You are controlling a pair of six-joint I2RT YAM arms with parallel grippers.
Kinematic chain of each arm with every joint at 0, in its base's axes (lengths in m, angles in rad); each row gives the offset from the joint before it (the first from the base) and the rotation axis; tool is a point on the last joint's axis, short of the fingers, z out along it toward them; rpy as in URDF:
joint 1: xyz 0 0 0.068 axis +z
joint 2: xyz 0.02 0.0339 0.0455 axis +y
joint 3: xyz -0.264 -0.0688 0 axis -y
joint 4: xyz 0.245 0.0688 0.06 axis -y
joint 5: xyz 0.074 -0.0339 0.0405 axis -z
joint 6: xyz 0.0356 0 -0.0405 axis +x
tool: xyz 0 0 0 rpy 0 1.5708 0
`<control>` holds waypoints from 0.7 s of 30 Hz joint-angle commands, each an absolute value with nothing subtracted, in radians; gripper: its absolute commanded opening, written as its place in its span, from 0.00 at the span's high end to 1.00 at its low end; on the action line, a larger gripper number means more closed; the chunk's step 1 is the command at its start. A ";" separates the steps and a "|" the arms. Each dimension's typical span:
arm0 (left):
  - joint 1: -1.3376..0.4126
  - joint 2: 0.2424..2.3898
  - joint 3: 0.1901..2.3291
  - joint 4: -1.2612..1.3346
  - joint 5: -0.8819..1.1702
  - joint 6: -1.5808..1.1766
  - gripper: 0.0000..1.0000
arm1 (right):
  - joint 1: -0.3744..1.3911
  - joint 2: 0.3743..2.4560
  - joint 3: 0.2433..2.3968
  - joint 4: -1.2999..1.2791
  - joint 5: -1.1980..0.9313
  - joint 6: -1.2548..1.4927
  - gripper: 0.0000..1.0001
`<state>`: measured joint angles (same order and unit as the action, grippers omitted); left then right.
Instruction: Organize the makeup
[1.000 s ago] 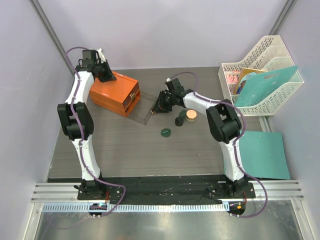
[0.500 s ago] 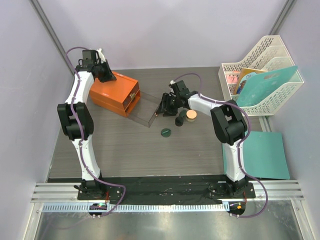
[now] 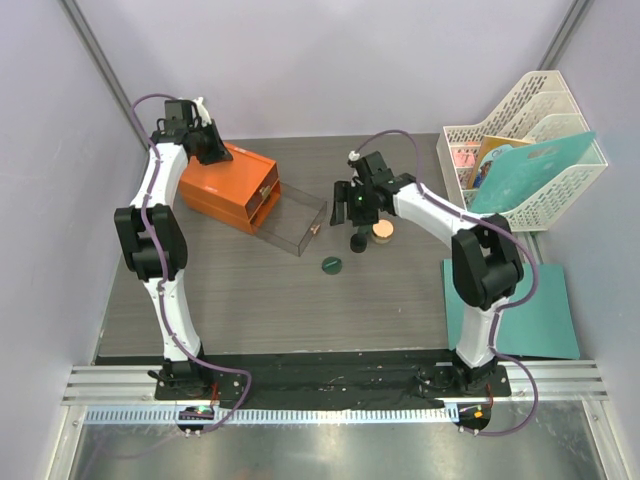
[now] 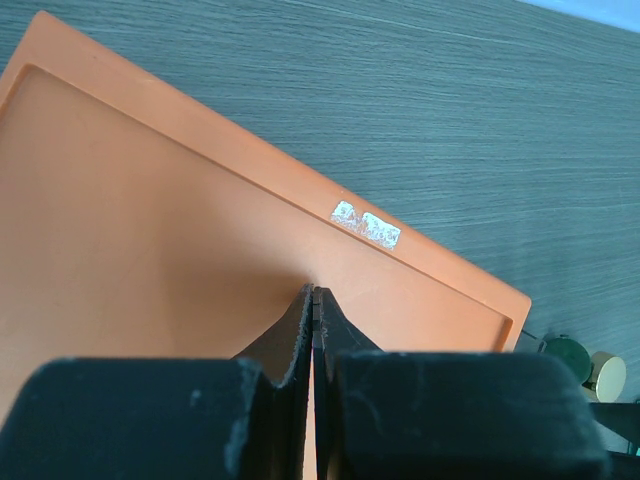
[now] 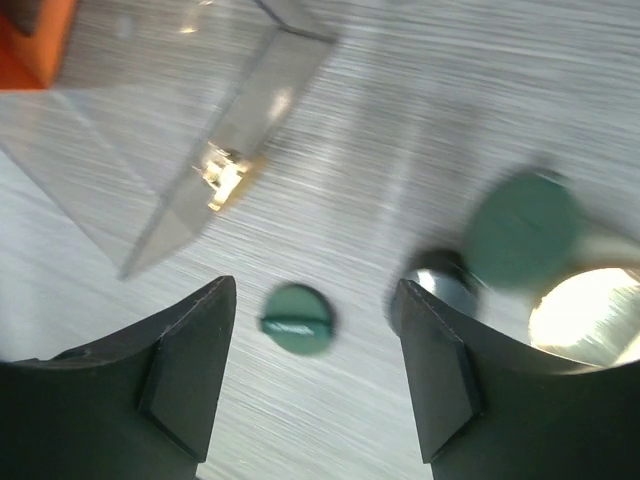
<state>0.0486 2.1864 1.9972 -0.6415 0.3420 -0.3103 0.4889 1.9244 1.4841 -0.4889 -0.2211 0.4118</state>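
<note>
Above a flat round green disc, right pincer spread — left pincer pressed together over orange box.

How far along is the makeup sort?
Done: clear drawer pulled out of the orange box; left gripper, shut, on its top. In hand: nothing; right gripper open above the green disc. Left: disc, dark jar, tan-lidded jar, all on the table.

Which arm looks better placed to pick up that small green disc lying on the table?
The right. Its gripper is open, close to the green disc, which shows between its fingers in the wrist view. The left gripper is shut at the orange box, farther away.
</note>
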 commanded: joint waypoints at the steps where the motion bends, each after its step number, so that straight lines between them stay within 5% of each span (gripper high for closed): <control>1: 0.055 2.404 1.804 -1.152 0.161 -0.230 1.00 | 0.485 1.822 1.439 -0.575 -0.020 0.319 0.29; 8: 0.054 2.405 1.802 -1.152 0.164 -0.227 1.00 | 0.486 1.816 1.387 -0.641 0.199 0.273 0.16; 21: 0.055 2.401 1.798 -1.150 0.163 -0.229 1.00 | 0.433 1.878 1.313 -0.595 0.279 0.293 0.13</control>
<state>0.0490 2.1811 1.9846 -0.6285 0.3424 -0.3103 0.4541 1.8652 1.3437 -0.6353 0.2356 0.2928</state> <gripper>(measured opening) 0.003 0.865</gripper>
